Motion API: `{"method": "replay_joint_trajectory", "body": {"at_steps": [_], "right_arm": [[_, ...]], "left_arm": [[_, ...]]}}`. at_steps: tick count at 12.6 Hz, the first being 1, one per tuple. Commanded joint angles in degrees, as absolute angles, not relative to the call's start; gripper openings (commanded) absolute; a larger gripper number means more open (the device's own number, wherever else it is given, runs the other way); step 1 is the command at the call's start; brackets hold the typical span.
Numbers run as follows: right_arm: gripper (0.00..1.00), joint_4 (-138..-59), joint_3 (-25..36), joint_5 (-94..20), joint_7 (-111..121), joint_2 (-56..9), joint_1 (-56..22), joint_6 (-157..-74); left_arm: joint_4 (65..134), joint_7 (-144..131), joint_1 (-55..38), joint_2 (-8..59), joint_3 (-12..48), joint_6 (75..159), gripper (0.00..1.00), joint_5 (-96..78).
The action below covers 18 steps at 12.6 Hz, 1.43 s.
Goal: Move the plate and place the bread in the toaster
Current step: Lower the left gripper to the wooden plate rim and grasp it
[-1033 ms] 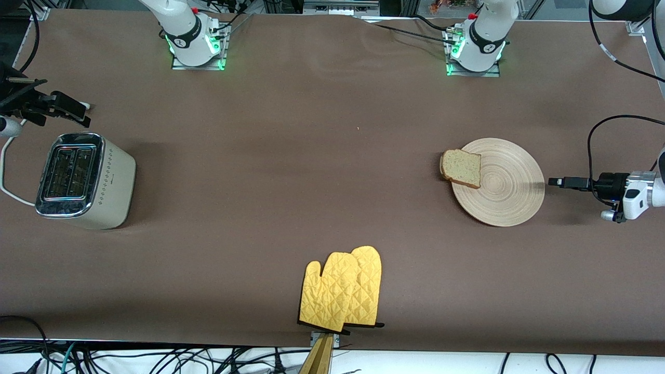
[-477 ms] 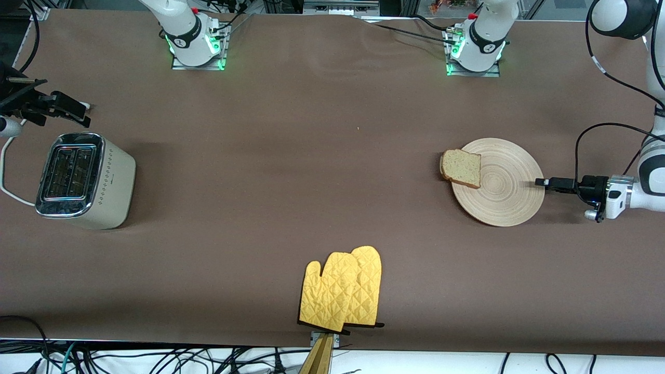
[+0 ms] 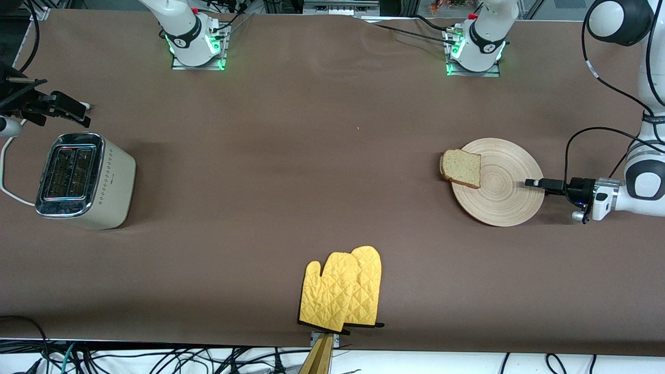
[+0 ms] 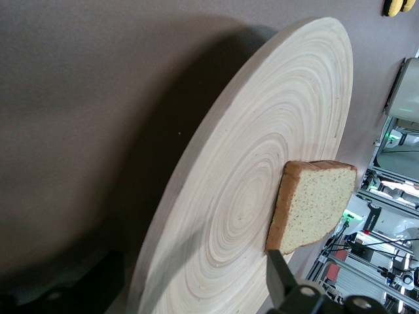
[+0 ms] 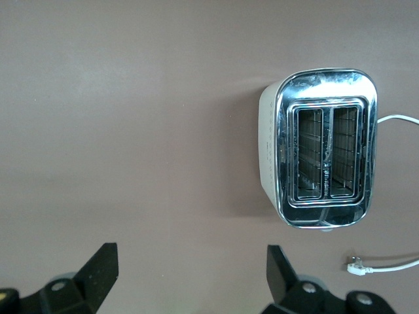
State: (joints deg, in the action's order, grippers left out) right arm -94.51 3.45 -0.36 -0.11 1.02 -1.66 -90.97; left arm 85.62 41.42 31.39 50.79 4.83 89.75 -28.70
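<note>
White glossy arm links, black joint bands. Bases on metal plates, green lights glowing, red buttons. Black cables looping along left arm point(image 3: 641, 176). Black jaws, round screw heads at finger roots.

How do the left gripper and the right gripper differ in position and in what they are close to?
The left gripper is low at the plate, its fingers reaching over the rim at the left arm's end of the table; the right gripper hangs above the toaster, touching nothing. The left wrist view shows the plate with the bread; the right wrist view shows the toaster's empty slots. Both are open and hold nothing.
</note>
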Motion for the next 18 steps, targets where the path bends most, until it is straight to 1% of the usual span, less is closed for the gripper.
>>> {"method": "replay_joint_trajectory", "body": {"at_steps": [1,3,4,5,6,8,9,11,16,18], "right_arm": [[1.00,-94.22,3.52,-1.14,-0.79,1.14,-1.58,-90.53],[1.00,-94.22,3.52,-1.14,-0.79,1.14,-1.58,-90.53],[1.00,-94.22,3.52,-1.23,-0.70,1.14,-1.58,-90.53],[1.00,-94.22,3.52,-1.14,-0.70,1.14,-1.58,-90.53],[1.00,-94.22,3.52,-1.23,-0.79,1.14,-1.58,-90.53],[1.00,-94.22,3.52,-1.14,-0.62,1.14,-1.58,-90.53],[1.00,-94.22,3.52,-1.14,-0.44,1.14,-1.58,-90.53],[1.00,-94.22,3.52,-1.14,-0.61,1.14,-1.58,-90.53],[1.00,-94.22,3.52,-1.14,-0.79,1.14,-1.58,-90.53],[1.00,-94.31,3.60,-1.14,-0.62,1.14,-1.58,-90.44]], "left_arm": [[86.75,45.68,32.43,51.15,5.19,90.35,0.67,-30.23],[87.18,49.29,32.52,51.15,5.19,91.93,0.35,-30.23],[87.27,50.35,32.61,51.07,5.19,91.93,0.21,-30.23],[87.28,50.88,32.61,51.06,5.19,91.93,0.11,-30.23],[87.28,50.98,32.61,51.06,5.27,91.93,0.08,-30.23],[87.62,50.98,32.61,51.41,5.19,93.76,0.07,-30.24],[88.15,50.98,32.61,51.42,5.27,95.17,0.04,-30.23],[88.42,50.98,32.61,51.42,5.36,95.45,0.01,-30.23],[88.24,51.15,32.61,50.80,6.59,95.27,0.00,-30.93],[88.07,51.24,32.87,50.54,6.85,93.09,0.00,-33.39]]}}
